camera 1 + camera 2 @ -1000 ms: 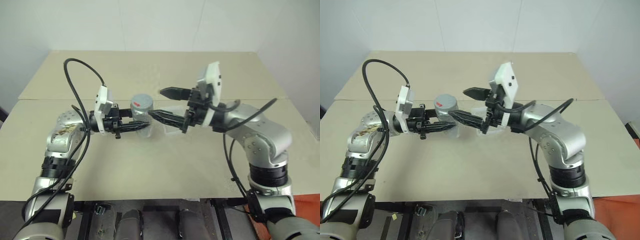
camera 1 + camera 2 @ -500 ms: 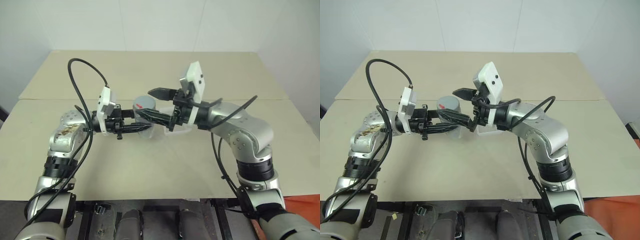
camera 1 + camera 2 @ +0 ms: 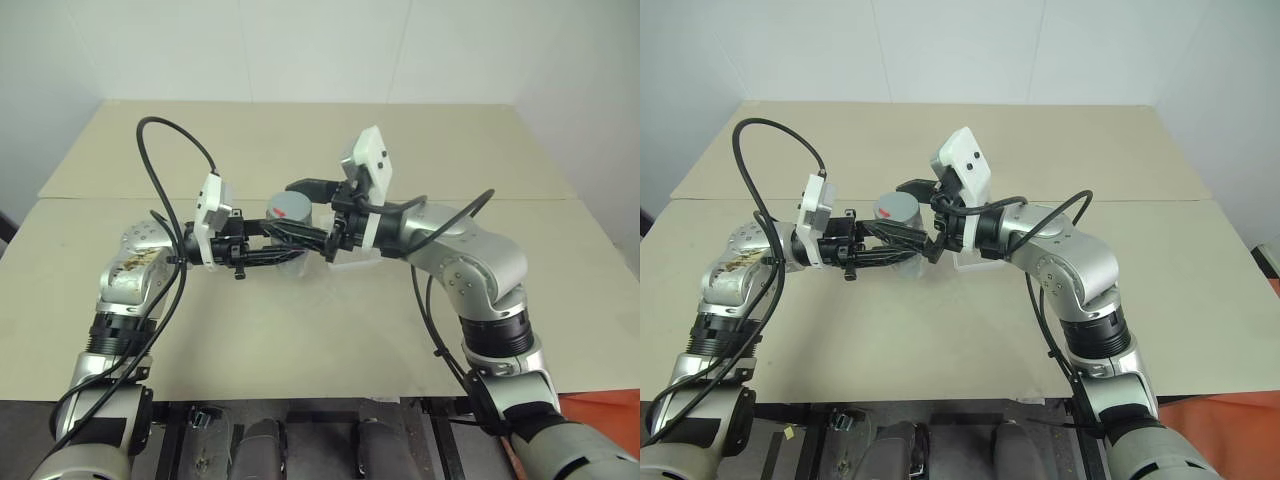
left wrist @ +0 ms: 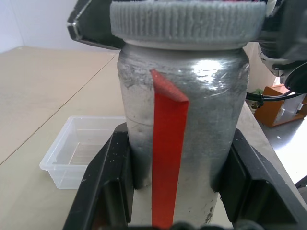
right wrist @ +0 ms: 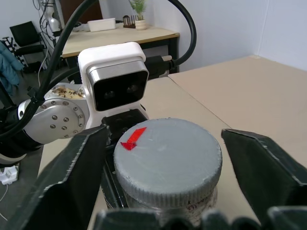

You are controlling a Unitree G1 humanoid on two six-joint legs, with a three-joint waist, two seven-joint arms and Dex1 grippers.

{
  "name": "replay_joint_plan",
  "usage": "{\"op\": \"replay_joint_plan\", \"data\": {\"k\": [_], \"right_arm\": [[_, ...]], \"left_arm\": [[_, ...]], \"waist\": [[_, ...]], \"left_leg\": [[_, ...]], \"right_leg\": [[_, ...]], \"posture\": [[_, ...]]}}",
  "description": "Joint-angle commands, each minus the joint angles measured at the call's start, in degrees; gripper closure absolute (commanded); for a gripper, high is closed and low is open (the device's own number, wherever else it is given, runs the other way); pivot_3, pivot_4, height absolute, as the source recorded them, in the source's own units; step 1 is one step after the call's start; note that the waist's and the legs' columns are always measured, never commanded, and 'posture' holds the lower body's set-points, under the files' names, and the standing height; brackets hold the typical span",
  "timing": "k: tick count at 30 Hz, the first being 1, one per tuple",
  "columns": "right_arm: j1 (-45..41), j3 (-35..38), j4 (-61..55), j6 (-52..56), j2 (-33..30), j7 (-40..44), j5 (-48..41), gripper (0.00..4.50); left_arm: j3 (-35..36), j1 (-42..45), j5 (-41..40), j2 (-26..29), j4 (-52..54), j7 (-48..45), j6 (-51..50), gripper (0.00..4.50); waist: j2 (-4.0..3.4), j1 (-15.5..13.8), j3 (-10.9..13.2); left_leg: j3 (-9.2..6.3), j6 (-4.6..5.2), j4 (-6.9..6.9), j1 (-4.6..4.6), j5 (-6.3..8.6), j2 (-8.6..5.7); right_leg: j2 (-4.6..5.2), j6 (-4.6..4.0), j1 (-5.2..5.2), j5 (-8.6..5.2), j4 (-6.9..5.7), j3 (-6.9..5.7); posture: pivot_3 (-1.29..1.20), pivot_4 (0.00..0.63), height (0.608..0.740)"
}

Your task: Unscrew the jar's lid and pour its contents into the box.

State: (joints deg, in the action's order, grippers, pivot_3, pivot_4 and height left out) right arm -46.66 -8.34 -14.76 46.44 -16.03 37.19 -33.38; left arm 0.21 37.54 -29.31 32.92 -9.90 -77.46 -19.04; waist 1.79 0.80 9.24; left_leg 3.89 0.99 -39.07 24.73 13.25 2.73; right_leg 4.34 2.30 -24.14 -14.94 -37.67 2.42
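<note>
Held upright above the beige desk (image 3: 300,330), roughly at its centre: the jar (image 4: 184,124), a dull silver-grey metal cylinder with a scuffed, faintly mottled skin and a red strip of label running down its side. Clamped at the lower body by the left gripper (image 4: 175,179), matt black plastic fingers (image 4: 108,177) pressed flat against both flanks of the jar. Capped by the lid (image 5: 168,155), a round grey disc, smooth on top, finely ribbed around the rim, marked with a small red arrow-like sticker near one edge. Lid seated squarely on the jar, as wide as the body beneath.

Reaching in level from the opposite side: the right gripper (image 5: 168,158), broad black wedge-shaped fingers (image 5: 72,177) set apart on either side of the lid, a narrow gap visible on each side in the right wrist view, so not pressed onto the rim. White blocky camera housings on both wrists, glossy grey metal forearms, black cables looping over.

To the right of and below the jar, resting on the desk: the box (image 4: 79,155), a shallow square tray of clear, whitish plastic with low, slightly flared walls and rounded corners. Partly hidden behind the right gripper in the head views. Contents of the jar not visible.
</note>
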Motion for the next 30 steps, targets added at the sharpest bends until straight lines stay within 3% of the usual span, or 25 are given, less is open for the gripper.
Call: {"op": "replay_joint_plan", "data": {"k": [1,3,10,15,23,30], "right_arm": [[-1.5,0.8,-1.6,-2.1,0.7,-0.2,0.2,1.24],[-1.5,0.9,-1.9,-2.2,0.8,-0.5,0.4,1.74],[-1.1,2.1,-3.5,-1.5,0.3,-0.3,-0.4,1.74],[-2.9,4.8,-3.5,-1.2,-1.4,1.0,-2.5,1.74],[-5.4,8.9,-2.7,-0.9,-4.3,2.9,-5.4,1.74],[0.4,9.4,-0.1,-3.3,-10.2,-1.7,2.6,1.74]], "left_arm": [[0.5,0.7,-0.3,0.5,1.8,-0.1,0.6,2.55],[0.5,0.5,-0.3,0.5,1.8,-0.1,0.5,2.55],[-0.3,-0.6,-0.2,0.4,1.2,-0.5,-0.1,2.55],[-4.1,-3.7,2.4,3.1,1.3,-7.0,3.1,2.55],[-4.6,-4.7,1.8,2.0,1.9,-6.2,3.4,2.55],[-1.4,-3.3,0.4,2.0,2.5,-3.7,3.4,2.55]], "waist": [[0.00,0.0,0.0],[0.00,0.0,0.0],[0.00,0.0,0.0],[0.00,0.2,0.0],[-0.03,-0.1,0.0],[-0.03,-0.1,0.0]], "left_leg": [[0.00,0.00,0.00,0.00,0.00,0.00],[0.00,0.00,0.00,0.00,0.00,0.00],[0.00,0.00,0.00,0.00,0.00,0.00],[0.01,0.00,0.00,0.00,0.00,0.01],[0.04,0.00,0.01,0.00,0.00,0.02],[0.06,0.00,0.01,0.00,0.00,0.01]], "right_leg": [[0.00,0.00,0.00,0.00,0.00,0.00],[0.00,0.00,0.00,0.00,0.00,0.00],[0.00,0.00,0.00,0.00,0.00,0.00],[0.00,0.00,0.00,0.00,0.01,0.00],[0.00,0.00,0.00,0.00,0.05,-0.05],[0.02,0.00,0.01,0.00,0.06,-0.02]], "posture": [[0.00,0.150,0.740],[0.00,0.150,0.740],[0.00,0.150,0.740],[0.00,0.150,0.740],[0.00,0.150,0.740],[0.00,0.150,0.740]]}}
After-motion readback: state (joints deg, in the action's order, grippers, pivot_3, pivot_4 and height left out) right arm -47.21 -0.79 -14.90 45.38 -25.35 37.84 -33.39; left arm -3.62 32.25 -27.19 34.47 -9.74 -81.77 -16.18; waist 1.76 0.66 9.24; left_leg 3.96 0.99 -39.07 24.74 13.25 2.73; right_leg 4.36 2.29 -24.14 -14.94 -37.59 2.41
